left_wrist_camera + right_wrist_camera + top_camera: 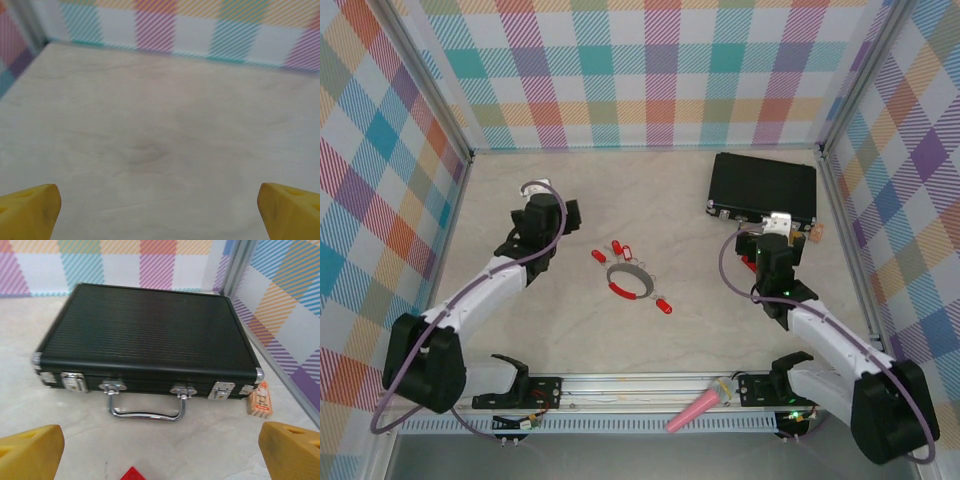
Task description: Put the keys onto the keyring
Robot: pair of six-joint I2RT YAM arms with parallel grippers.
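The keyring (630, 281), a thin silvery ring with a red sleeve on its near-left arc, lies flat in the middle of the table. Red-headed keys (617, 247) lie loose just behind it, one (599, 256) to its left and another (664, 305) at its near right. My left gripper (542, 205) hovers left of them, open (160, 215) over bare table. My right gripper (778, 228) is open (160, 455) in front of the black case. A red corner shows on the table between its yellow fingertips (30, 452).
A shut black case (145, 335) with a chrome handle (145, 412) lies at the back right, close ahead of my right gripper. A small printed box (260, 400) rests by its right corner. A pink cone (698, 408) lies on the front rail. Checked walls enclose the table.
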